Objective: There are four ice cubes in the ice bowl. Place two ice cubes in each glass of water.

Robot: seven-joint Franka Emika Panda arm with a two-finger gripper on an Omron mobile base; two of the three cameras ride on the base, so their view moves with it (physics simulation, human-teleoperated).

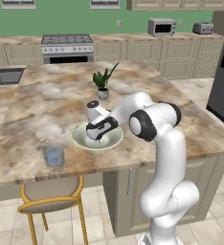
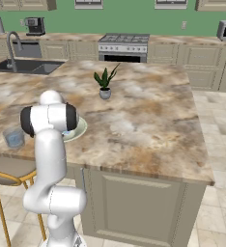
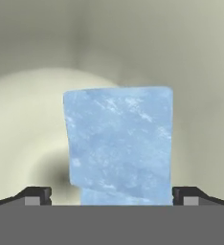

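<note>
Here, pincer (image 3: 112,196) spread wide inside ice bowl (image 1: 115,141), ice cube (image 3: 118,143) between its tips, unclamped.

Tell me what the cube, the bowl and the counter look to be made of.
Ice cube: pale blue, translucent, frosty mottling, so ice. Ice bowl: smooth cream glaze, likely ceramic. Counter: polished stone look, with brown and grey marbled veins.

1. The gripper (image 3: 112,197) hangs down inside the ice bowl (image 1: 115,139), jaws wide, with an ice cube (image 3: 118,143) directly between the fingertips (image 3: 36,195).
2. The bowl's wall rings it on all sides.
3. Straight above, the way is open.
4. A glass of water (image 1: 53,155) stands well apart, near the counter edge.
5. A potted plant (image 1: 103,82) stands beyond the bowl.
</note>
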